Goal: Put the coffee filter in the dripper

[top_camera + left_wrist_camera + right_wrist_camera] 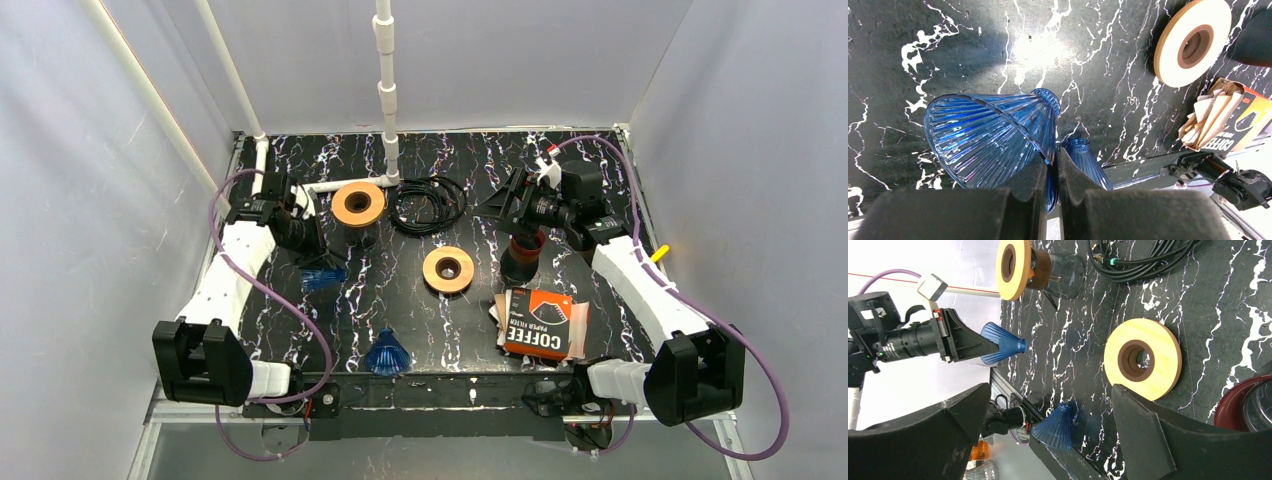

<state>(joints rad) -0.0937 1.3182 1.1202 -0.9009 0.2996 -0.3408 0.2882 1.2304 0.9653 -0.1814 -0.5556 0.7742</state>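
Closest to the arm bases, a second blue dripper (387, 352) stood wide mouth down at the front edge of the black marbled table (450, 335). To its right lay the orange coffee filter box (540, 322), flat on the table, with the brown paper filters (1205, 117) fanning out of its open end; no filter had left the box. Just beyond, between the two arms, a loose wooden ring (448, 269) lay flat. On the left side the left gripper (1050, 167) was pinched almost closed on the thin ribbed wall of the blue dripper (988, 135), which was tipped on its side; it was held clear of the table. Across from it the right gripper (1050, 390) stood spread as wide as it goes with nothing between its fingers, hanging just beside a maroon vessel (523, 255). Farther back, another wooden ring on a glass stand (358, 203) sat next to a coil of black cable (428, 203), below a white pipe (386, 90) rising at the rear.
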